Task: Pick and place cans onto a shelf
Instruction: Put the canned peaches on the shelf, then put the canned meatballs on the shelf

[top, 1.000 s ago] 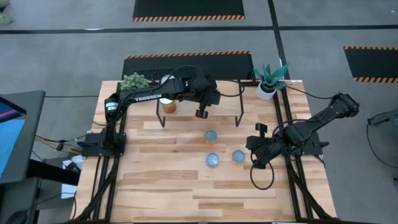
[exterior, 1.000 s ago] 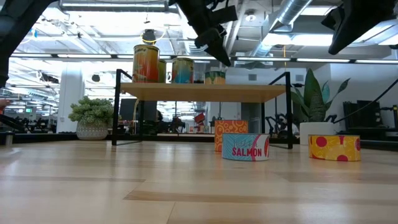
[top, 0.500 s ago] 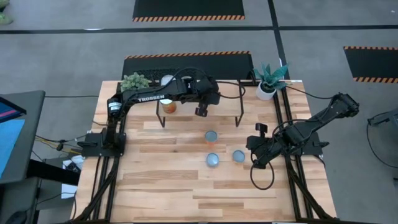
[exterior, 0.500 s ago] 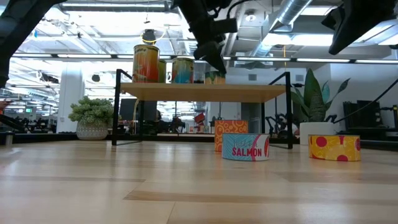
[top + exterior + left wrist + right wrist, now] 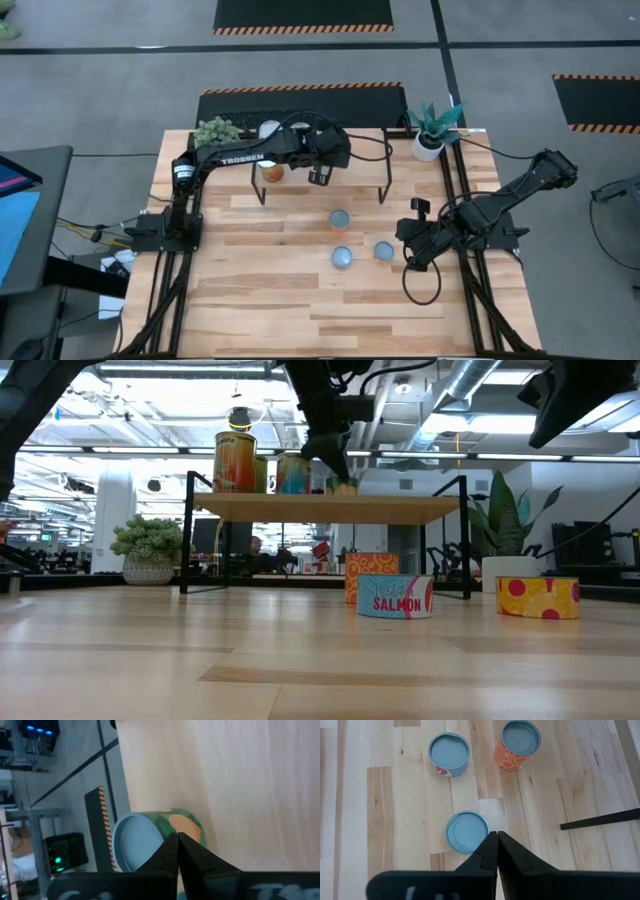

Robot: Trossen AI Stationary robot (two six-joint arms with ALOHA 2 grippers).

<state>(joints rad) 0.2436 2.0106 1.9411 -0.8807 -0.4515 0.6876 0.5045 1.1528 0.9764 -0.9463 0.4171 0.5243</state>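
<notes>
While poised over the shelf (image 5: pixel 330 160), left hand (image 5: pixel 320 177) pinched shut, empty, just above a green-and-orange can (image 5: pixel 165 832) on the board. Right hand (image 5: pixel 408 262) closed narrow, holding nothing, hovering beside a yellow can (image 5: pixel 384 249) on the worktop (image 5: pixel 280 300). Two more cans nearby: the salmon can (image 5: pixel 394 596) and an orange can (image 5: pixel 340 218). Tall cans (image 5: pixel 236 461) up on the shelf.

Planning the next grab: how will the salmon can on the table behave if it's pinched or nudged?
The salmon can is squat and wider than tall, so it probably slides rather than tips. It stands on its flat end, so rolling seems unlikely. Its rigid-looking wall should take a pinch, though the smooth label may be slippery.
</notes>
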